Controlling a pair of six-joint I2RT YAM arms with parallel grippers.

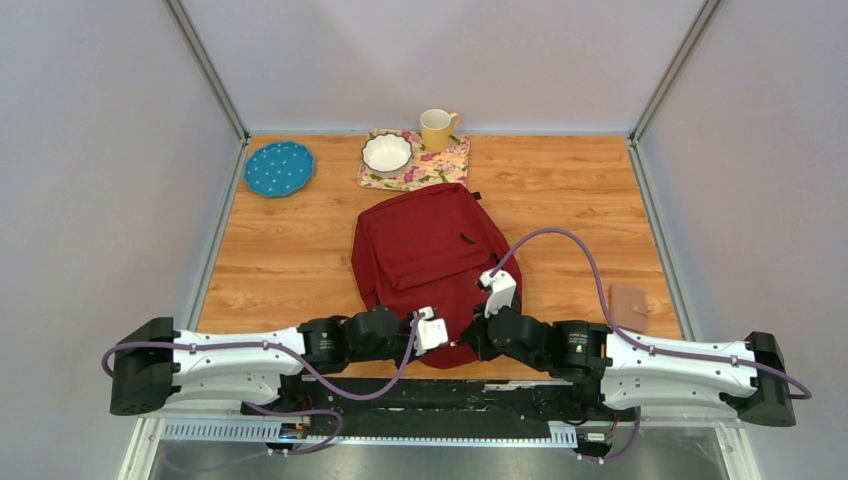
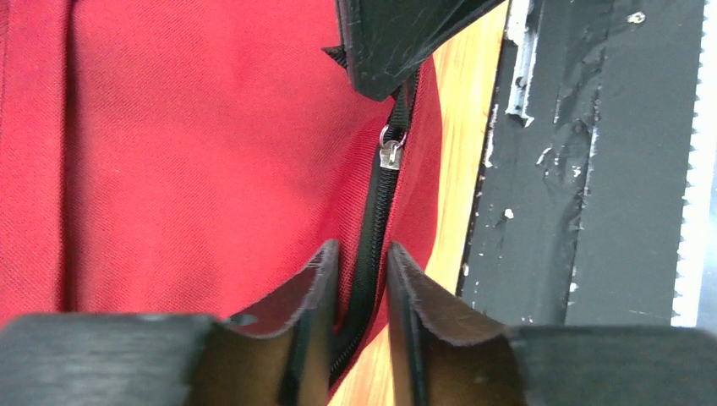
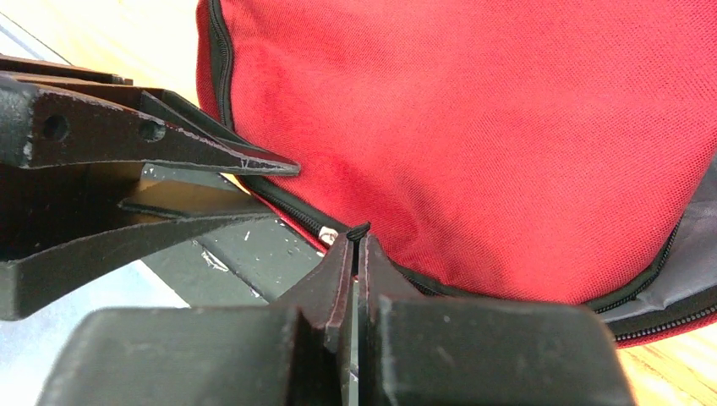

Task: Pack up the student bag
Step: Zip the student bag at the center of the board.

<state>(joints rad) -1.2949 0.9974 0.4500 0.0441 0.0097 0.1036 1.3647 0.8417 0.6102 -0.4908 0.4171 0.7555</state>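
The student bag (image 1: 425,250) is a dark red backpack lying flat in the middle of the wooden table. Both grippers meet at its near edge. My left gripper (image 1: 436,330) straddles the black zipper track (image 2: 376,211), its jaws narrowed onto the zipper edge (image 2: 359,262). My right gripper (image 1: 468,335) is shut on the black zipper pull (image 3: 358,229); the silver slider (image 2: 391,154) sits just ahead of it. Grey lining (image 3: 689,283) shows where the bag gapes at the right.
At the back are a blue plate (image 1: 279,168), a white bowl (image 1: 387,153) on a floral mat (image 1: 445,165), and a yellow mug (image 1: 436,128). A brown wallet (image 1: 629,305) lies at the right. A black rail (image 1: 430,395) runs along the near edge.
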